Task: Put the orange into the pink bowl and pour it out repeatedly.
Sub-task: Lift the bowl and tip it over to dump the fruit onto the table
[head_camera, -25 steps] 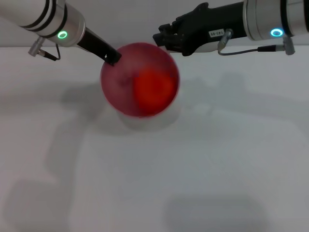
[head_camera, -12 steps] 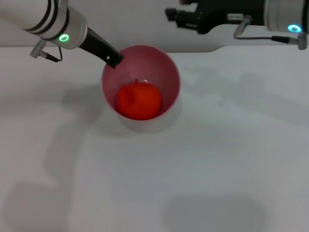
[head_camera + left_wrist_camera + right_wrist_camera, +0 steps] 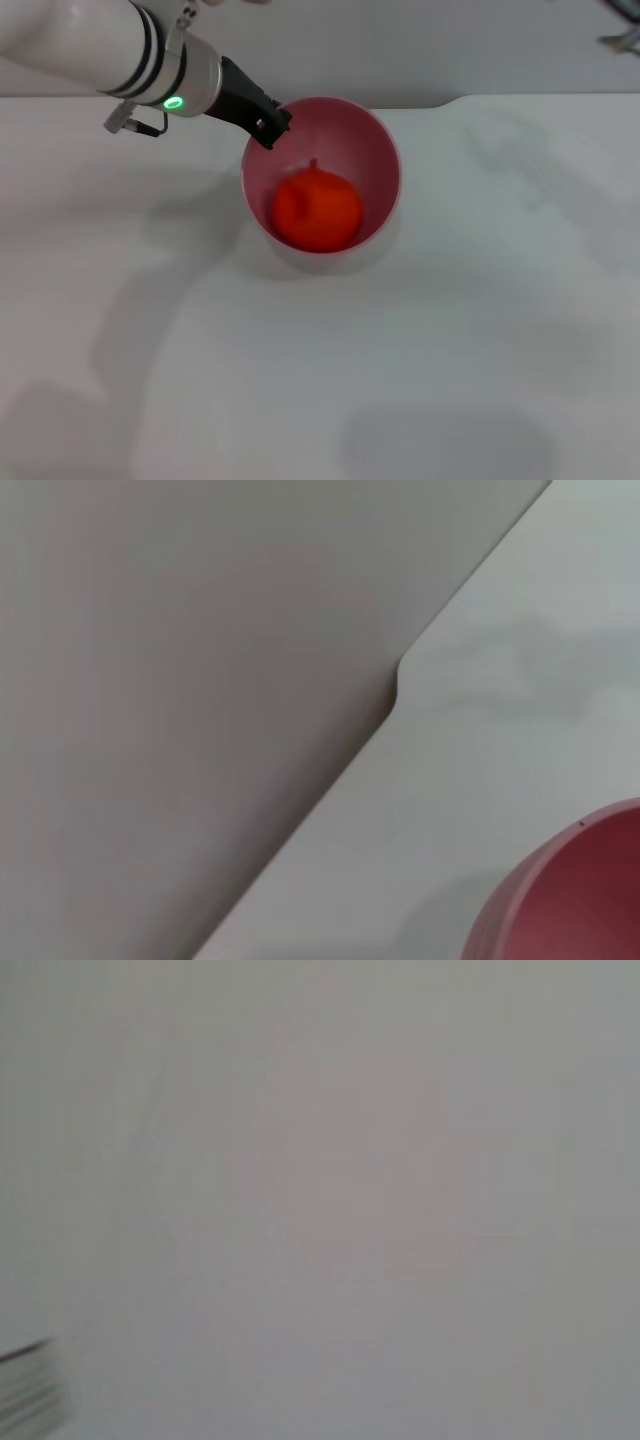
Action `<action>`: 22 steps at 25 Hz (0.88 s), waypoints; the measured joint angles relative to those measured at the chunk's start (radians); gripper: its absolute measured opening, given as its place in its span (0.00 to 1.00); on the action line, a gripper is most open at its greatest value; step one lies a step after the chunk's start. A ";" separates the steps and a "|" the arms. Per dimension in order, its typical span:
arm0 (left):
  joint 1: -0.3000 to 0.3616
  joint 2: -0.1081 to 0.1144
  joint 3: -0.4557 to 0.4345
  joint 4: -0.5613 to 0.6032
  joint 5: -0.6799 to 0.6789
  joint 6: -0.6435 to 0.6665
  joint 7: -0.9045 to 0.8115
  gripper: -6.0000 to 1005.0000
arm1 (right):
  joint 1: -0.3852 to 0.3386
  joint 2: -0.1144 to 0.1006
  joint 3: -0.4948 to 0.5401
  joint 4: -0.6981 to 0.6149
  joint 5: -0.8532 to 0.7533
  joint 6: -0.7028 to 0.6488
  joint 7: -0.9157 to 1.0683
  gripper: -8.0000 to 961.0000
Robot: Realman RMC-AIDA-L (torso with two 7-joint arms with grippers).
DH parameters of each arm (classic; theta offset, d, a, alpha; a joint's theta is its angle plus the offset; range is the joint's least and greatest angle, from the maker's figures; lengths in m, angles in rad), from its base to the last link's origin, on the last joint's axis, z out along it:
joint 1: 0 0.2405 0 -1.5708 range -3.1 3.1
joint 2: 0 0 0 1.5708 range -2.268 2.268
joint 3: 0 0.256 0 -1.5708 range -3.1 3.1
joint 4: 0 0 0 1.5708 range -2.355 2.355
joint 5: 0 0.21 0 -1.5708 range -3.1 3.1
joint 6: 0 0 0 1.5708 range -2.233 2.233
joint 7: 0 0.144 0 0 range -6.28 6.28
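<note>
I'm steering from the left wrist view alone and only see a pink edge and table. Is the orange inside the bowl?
Observer: Yes, the orange sits inside the pink bowl, stem up, seen from the head view.
Operator: Is the bowl upright?
Observer: Upright, held above the table, opening facing up.
Operator: Where is my claw?
Observer: The left claw is at the bowl's rim, on the robot's left side of it.
Operator: And the right claw?
Observer: Not in view.
</note>
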 joint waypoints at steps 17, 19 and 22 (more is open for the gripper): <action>0.309 -0.002 0.468 0.267 0.007 -0.711 0.075 0.05 | 0.022 0.000 0.054 0.428 0.756 -0.275 -0.411 0.48; 0.325 -0.003 0.515 0.260 0.007 -0.792 0.111 0.05 | 0.023 0.001 0.052 0.433 0.757 -0.283 -0.411 0.48; 0.348 -0.005 0.598 0.221 0.007 -0.968 0.185 0.05 | 0.026 0.001 0.047 0.435 0.759 -0.288 -0.410 0.48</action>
